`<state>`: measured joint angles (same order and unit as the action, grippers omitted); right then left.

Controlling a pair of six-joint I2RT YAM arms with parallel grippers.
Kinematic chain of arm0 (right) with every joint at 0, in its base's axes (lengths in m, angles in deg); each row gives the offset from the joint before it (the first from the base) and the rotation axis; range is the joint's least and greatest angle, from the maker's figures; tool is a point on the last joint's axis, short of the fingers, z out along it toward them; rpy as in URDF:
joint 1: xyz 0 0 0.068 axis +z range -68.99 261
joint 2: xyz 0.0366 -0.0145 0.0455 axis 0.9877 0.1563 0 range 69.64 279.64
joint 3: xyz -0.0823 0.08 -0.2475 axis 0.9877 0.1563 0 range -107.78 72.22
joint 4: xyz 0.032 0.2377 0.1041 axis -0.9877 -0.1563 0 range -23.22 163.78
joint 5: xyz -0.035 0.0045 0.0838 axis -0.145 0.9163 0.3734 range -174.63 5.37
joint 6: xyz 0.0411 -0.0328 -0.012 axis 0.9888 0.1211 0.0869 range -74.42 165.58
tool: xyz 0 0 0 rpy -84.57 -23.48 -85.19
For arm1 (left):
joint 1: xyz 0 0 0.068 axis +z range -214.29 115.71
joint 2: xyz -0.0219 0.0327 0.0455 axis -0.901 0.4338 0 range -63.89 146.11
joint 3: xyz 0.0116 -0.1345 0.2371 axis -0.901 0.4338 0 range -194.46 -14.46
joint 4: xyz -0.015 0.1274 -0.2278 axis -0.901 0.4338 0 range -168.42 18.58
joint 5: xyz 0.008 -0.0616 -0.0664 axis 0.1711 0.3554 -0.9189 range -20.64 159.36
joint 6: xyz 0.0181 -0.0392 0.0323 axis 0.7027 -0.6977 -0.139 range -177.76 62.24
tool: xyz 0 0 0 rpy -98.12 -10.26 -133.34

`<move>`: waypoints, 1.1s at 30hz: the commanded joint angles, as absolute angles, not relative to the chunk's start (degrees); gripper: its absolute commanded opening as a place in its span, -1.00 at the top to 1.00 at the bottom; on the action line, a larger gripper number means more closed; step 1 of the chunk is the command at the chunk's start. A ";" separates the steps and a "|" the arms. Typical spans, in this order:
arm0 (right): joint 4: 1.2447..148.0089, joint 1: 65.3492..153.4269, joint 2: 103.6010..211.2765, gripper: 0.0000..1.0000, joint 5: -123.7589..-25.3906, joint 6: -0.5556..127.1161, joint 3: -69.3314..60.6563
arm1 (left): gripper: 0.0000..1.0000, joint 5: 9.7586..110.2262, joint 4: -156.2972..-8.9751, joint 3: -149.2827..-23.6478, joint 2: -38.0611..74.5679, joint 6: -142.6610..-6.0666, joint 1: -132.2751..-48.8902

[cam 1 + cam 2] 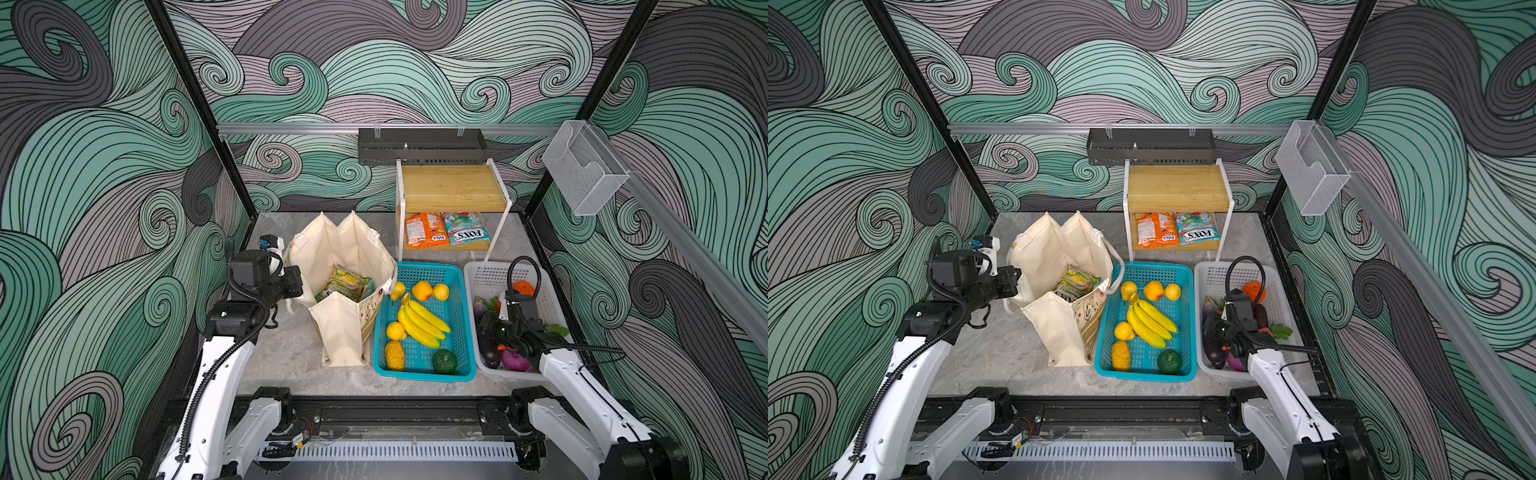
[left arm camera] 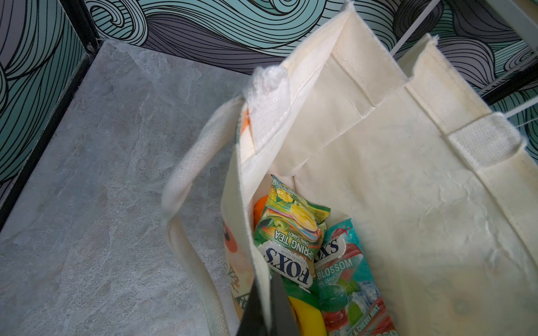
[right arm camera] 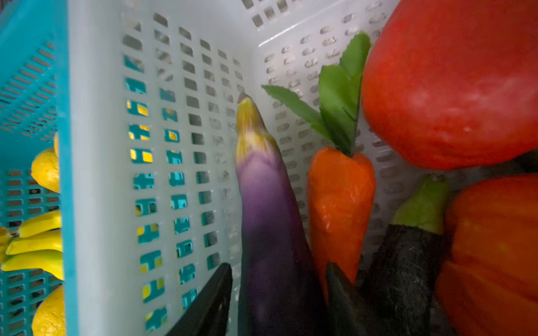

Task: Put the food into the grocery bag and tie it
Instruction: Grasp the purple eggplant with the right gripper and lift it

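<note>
1. Right hand [image 3: 278, 269] down in the white basket [image 3: 174, 87], jaws astride the purple eggplant [image 3: 267, 203]: clamped or not, can't tell.
2. Left hand [image 2: 265, 293] pinched shut on the grocery bag [image 2: 407, 203] rim, apparently propping its mouth open for loading.

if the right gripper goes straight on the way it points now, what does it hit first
Most likely the purple eggplant, lying between the jaws of the right gripper; past it, the white basket wall.
</note>
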<state>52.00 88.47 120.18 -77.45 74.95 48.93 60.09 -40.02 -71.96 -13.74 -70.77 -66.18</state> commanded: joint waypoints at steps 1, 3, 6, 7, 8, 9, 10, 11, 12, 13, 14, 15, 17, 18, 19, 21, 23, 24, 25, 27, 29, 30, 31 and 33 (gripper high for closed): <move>52.34 88.31 120.84 -0.10 -75.43 75.85 49.98 | 1.00 59.43 -37.88 -71.44 -13.26 -69.79 -65.88; 52.86 88.30 121.68 -0.07 -74.67 76.11 50.13 | 1.00 59.60 -37.89 -71.47 -13.17 -69.77 -65.88; 54.61 88.26 122.87 0.03 -74.28 76.42 50.29 | 1.00 59.43 -37.77 -71.51 -13.18 -69.75 -65.88; 54.70 88.30 122.99 0.09 -74.10 76.41 50.24 | 1.00 59.50 -37.87 -71.42 -13.11 -69.69 -65.85; 54.62 88.30 122.91 0.16 -74.05 76.39 50.16 | 1.00 59.61 -37.90 -71.42 -13.11 -69.75 -65.87; 54.62 88.23 122.66 0.23 -74.24 76.43 50.20 | 1.00 59.61 -37.88 -71.42 -13.06 -69.63 -65.88; 54.62 88.21 122.08 0.30 -74.53 76.48 50.31 | 1.00 59.65 -37.75 -71.43 -12.93 -69.68 -65.88; 54.78 88.21 121.39 0.42 -74.66 76.52 50.33 | 1.00 59.40 -37.75 -71.51 -13.00 -69.72 -65.87; 54.73 88.21 120.76 0.44 -74.77 76.66 50.42 | 1.00 59.40 -37.73 -71.42 -12.93 -69.78 -65.88; 54.58 88.13 120.16 0.45 -74.87 76.53 50.42 | 1.00 59.43 -37.89 -71.42 -13.04 -69.73 -65.88; 54.30 88.12 119.61 0.45 -75.09 76.52 50.33 | 1.00 59.52 -37.85 -71.43 -12.97 -69.71 -65.88; 54.05 88.05 119.15 0.44 -75.30 76.44 50.18 | 1.00 59.56 -37.84 -71.42 -12.95 -69.63 -65.88; 53.78 87.95 118.39 0.49 -75.38 76.32 49.98 | 1.00 59.45 -37.74 -71.42 -13.01 -69.71 -65.88; 53.66 87.86 118.11 0.54 -75.36 76.31 49.85 | 1.00 59.43 -37.88 -71.42 -13.06 -69.77 -65.88; 53.48 87.77 117.78 0.56 -75.23 76.26 49.59 | 1.00 59.52 -37.87 -71.42 -13.08 -69.73 -65.88; 53.47 87.76 117.04 0.53 -75.09 76.34 49.28 | 1.00 59.55 -37.80 -71.42 -13.09 -69.63 -65.88; 53.47 87.60 116.28 0.51 -75.13 76.33 48.80 | 1.00 59.43 -37.85 -71.42 -13.08 -69.78 -65.87; 51.91 87.60 115.94 0.52 -75.22 76.21 48.49 | 1.00 59.43 -37.82 -71.42 -13.17 -69.79 -65.88; 51.30 87.60 115.54 0.51 -75.31 76.02 48.15 | 1.00 59.45 -37.93 -71.46 -13.17 -69.80 -65.88; 50.69 87.60 114.29 0.51 -75.98 75.83 47.46 | 1.00 59.44 -37.91 -71.42 -13.18 -69.78 -65.88; 50.27 87.60 112.73 0.52 -76.91 75.54 46.92 | 1.00 59.27 -37.86 -71.42 -13.26 -69.71 -65.88; 49.87 87.68 112.07 0.51 -77.35 75.42 46.53 | 1.00 59.36 -37.93 -71.42 -13.24 -69.76 -65.88; 49.62 87.60 111.41 0.52 -77.72 75.30 46.07 | 1.00 59.39 -37.99 -71.42 -13.29 -69.80 -65.88; 49.22 87.60 110.81 0.52 -78.15 75.08 45.16 | 1.00 59.39 -37.85 -71.42 -13.28 -69.74 -65.88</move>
